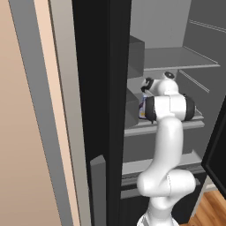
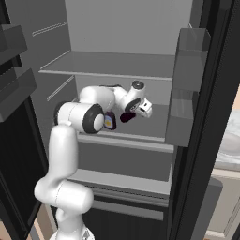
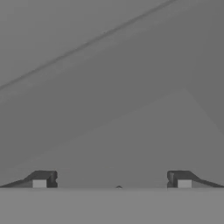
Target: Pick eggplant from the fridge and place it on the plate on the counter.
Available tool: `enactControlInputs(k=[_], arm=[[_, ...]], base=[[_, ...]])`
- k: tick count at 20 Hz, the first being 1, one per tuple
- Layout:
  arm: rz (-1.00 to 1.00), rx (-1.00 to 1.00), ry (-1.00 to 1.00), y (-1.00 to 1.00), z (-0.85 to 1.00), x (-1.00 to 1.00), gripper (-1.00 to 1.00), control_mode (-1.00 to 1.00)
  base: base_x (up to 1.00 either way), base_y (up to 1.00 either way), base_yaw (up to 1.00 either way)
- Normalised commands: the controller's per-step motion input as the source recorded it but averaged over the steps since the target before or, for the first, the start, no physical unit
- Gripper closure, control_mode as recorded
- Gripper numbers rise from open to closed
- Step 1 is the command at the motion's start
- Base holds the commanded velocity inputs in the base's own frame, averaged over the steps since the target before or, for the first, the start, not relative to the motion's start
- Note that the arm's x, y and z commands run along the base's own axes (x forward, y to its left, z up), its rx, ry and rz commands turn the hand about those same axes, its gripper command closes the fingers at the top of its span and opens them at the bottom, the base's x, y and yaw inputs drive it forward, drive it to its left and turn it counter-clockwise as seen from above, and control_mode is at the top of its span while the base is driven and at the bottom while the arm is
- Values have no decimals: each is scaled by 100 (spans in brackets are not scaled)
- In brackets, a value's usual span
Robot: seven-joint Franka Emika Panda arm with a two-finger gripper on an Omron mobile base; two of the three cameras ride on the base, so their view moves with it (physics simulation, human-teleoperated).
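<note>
Dark purple and glossy, the eggplant (image 2: 126, 116) lies on the middle shelf (image 2: 154, 129) of the fridge (image 2: 117, 28), just beside the pincer (image 3: 112, 179), whose fingers (image 3: 41, 179) stand wide apart with nothing between them, not yet lined up to close around it.

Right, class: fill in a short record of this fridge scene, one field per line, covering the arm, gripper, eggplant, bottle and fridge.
arm: white Franka arm reaching into the fridge
gripper: two-finger gripper, fingers wide apart, nothing between them
eggplant: small dark maroon glossy eggplant on the middle shelf, beside the wrist
bottle: small dark bottle with yellow label, next to the eggplant
fridge: tall black-fronted fridge, grey interior, doors open
</note>
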Motion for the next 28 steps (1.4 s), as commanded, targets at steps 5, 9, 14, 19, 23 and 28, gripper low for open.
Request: enactControlInputs(k=[5,9,14,19,23,28], arm=[[0,4,18,0,-14,15,-100,-100],[0,2,16,1,-9,4,-100,-100],[0,0,7,13,0,-21,-100,-100],[-5,0,3,3,0,-44,-100,-100],[-10,0,1,2,0,-50,-100,-100],[-4,0,0,21,-12,-37,-100,-100]], base=[[0,0,0],[0,0,0],[0,0,0],[0,0,0],[0,0,0],[0,0,0]])
